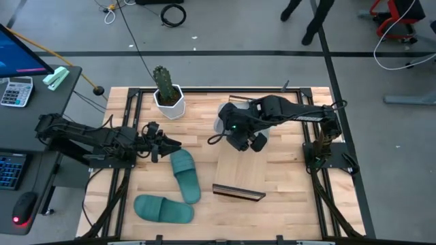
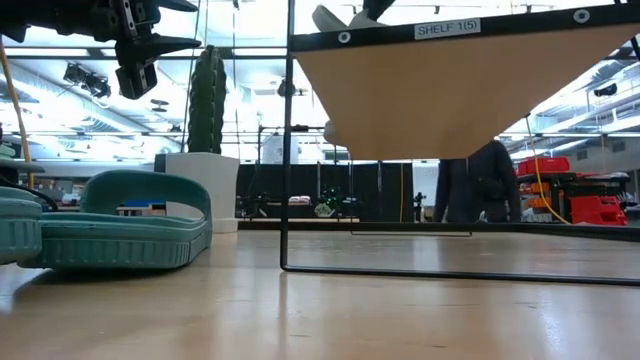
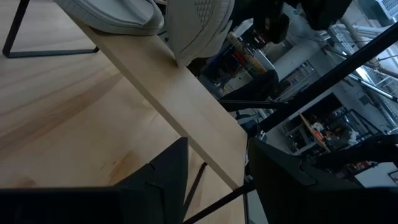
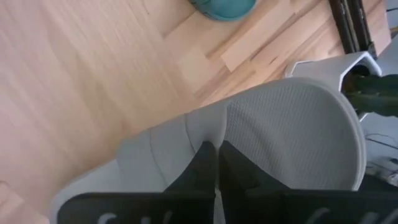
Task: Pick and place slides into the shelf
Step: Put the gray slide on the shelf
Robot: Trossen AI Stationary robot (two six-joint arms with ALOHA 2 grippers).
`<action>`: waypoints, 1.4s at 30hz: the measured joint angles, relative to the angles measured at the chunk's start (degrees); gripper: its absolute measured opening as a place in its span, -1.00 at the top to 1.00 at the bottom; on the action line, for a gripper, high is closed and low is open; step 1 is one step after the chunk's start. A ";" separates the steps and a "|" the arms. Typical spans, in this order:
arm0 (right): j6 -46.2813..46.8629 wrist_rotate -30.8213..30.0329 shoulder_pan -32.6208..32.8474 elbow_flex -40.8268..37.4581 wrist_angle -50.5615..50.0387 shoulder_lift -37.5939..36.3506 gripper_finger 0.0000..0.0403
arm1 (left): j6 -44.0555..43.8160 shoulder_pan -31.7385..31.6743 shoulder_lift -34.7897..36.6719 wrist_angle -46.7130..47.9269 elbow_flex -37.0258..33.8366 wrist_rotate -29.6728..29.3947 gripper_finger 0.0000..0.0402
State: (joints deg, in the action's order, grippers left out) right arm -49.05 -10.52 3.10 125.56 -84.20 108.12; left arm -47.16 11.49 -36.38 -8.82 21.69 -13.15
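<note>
1. Bench (image 1: 286,197): slatted light-wood top w/ dark frame rails along both sides; carries all items below.
2. Shelf (image 1: 240,173): low rack, light plank top on thin dark frame, standing near bench centre, right of the teal pair. Low view shows its label "SHELF 1(5)" on the front edge.
3. Right gripper (image 1: 240,133): over the far end of the shelf, fingers (image 4: 205,163) pinched shut on the strap of a light grey slide (image 4: 280,140). Right wrist view: the two dark fingertips meet at the strap's edge.
4. Second grey slide (image 3: 112,15): left wrist view shows it lying on the shelf plank, just beside the held one; whether the two touch can't be told.
5. Left gripper (image 1: 170,144): raised over bench left of centre, just beyond the heel end of a teal slide, fingers part open, nothing between them; low view shows it above the bench surface.
6. Teal slides: one (image 1: 185,175) lies lengthwise btw. left gripper and shelf; other (image 1: 163,208) lies crosswise near the front edge. Both flat on bench, off the shelf, nearly touching.
7. Cactus (image 1: 162,80) in white faceted pot (image 1: 169,102): far edge of bench, left of right gripper.
</note>
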 joint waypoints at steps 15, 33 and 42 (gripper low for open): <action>3.18 5.13 -1.14 -0.48 -1.55 3.48 0.98 | -0.01 0.00 0.00 0.11 0.00 -0.04 0.14; 2.71 6.51 -1.65 -0.44 2.22 10.78 0.93 | -0.03 0.00 0.01 0.11 0.00 0.73 0.14; 6.08 6.35 -3.89 -0.48 3.32 9.04 0.66 | 0.38 0.02 0.02 0.14 0.00 2.32 0.14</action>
State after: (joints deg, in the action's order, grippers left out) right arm -42.97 -4.17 -0.79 125.08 -80.88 117.15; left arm -46.78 11.51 -36.36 -8.69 21.69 -10.83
